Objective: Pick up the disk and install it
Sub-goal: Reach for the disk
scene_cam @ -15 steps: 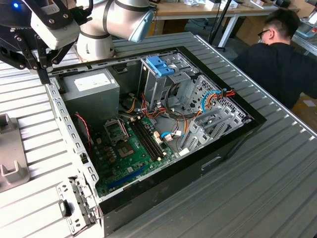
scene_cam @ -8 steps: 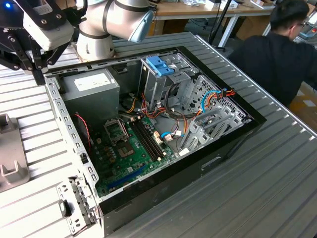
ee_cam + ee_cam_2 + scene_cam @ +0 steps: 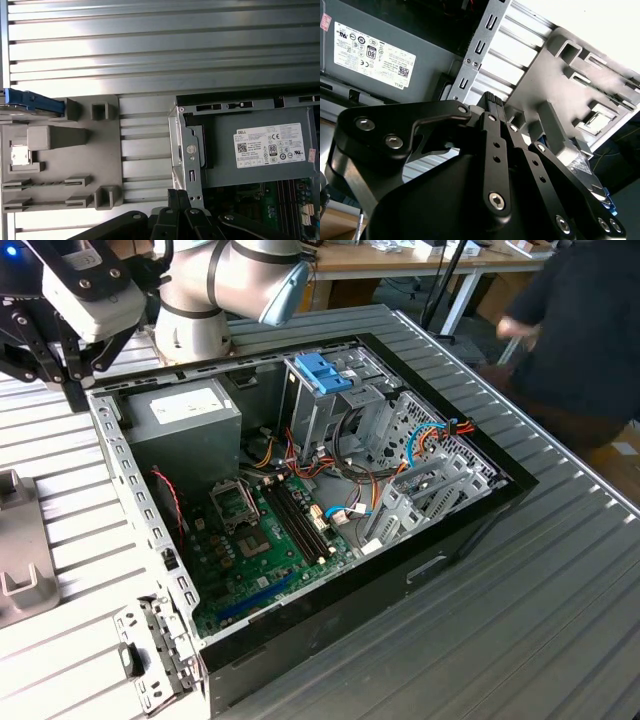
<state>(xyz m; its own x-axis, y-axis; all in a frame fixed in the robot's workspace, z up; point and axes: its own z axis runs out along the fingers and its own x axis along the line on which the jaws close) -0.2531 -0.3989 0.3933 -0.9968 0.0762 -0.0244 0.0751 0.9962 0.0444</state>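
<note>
Your claw [image 3: 493, 101], pinched together on nothing, hangs over the computer case [image 3: 187, 150] corner. The disk [image 3: 31, 102] sits at the grey holder's [image 3: 107, 165] far end on the table [image 3: 150, 50], away from the case.

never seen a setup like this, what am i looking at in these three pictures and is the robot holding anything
This is one robot arm beside an open computer case on a ribbed metal table. The exterior view comes from a camera off the arm; a person is at the exterior view's right. Both wrist views come from cameras riding on the arm, looking past its black end effector, which is shut and holds nothing. They show the case's power supply and a grey fixture beside the case. The blue piece at the fixture's edge looks like the disk, not yet picked up.
</note>
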